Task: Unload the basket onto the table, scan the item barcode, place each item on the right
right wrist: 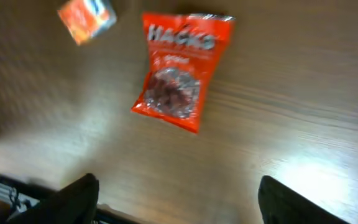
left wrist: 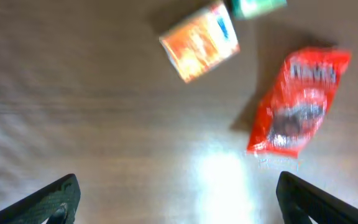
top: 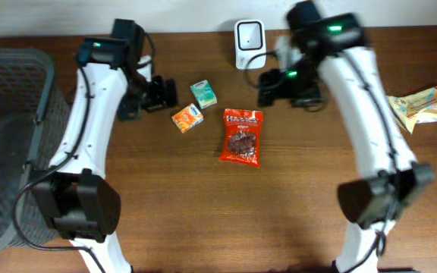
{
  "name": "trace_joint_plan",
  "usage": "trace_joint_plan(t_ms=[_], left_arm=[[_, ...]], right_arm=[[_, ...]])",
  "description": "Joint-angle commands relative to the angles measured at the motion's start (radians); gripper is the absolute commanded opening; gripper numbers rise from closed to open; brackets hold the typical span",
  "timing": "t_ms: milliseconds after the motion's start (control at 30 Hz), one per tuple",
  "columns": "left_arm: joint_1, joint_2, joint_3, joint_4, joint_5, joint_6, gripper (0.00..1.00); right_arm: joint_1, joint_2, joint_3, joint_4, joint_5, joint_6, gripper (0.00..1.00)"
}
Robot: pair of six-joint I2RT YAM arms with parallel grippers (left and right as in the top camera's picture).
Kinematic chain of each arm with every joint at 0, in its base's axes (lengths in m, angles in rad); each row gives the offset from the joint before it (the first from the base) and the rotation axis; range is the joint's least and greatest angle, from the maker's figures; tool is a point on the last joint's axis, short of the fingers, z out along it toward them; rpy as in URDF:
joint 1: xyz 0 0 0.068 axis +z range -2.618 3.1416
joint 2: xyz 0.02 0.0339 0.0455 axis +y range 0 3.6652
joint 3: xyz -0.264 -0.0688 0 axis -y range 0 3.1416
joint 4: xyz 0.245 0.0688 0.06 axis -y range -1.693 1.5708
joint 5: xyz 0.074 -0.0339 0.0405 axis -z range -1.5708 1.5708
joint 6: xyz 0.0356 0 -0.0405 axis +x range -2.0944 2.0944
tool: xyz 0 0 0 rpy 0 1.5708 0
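Overhead, red bag (top: pixel 241 136) mid table (top: pixel 211 220), bare front edge, basket (top: pixel 6 106) far L

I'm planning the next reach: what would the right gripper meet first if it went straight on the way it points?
Probably the red Hacks bag, lying ahead of the right gripper, jaws open; depth is unclear, so bare table might come first.

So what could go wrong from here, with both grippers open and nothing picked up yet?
1. The orange box and green box lie close together, so a gripper going for one may well knock the other.
2. The red bag lies flat and looks soft. A grab might slip, and no barcode shows on its top side.
3. The right gripper sits near the scanner and could bump it.
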Motion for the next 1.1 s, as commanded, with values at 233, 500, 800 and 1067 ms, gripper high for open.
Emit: trace_joint_plan(t_ms=[233,500,800,1067], left_arm=[[-0.291,-0.021,-0.458,0.496,0.182,0.022,0.85],[-0.32,-0.02,-0.604,0.673,0.152,-0.087,0.6],[-0.344,-0.019,-0.658,0.811,0.168,-0.181,0.49],[-0.394,-0.019,-0.681,0.978,0.148,-0.19,0.36]], right_arm=[[-0.1,-0.121,0.003,-0.045,0.015,-0.004,0.99],[-0.1,-0.121,0.003,-0.04,0.016,-0.005,0.99],[-0.1,-0.12,0.003,-0.036,0.015,-0.005,0.99],[-0.1,-0.12,0.003,-0.034,0.016,-0.005,0.99]])
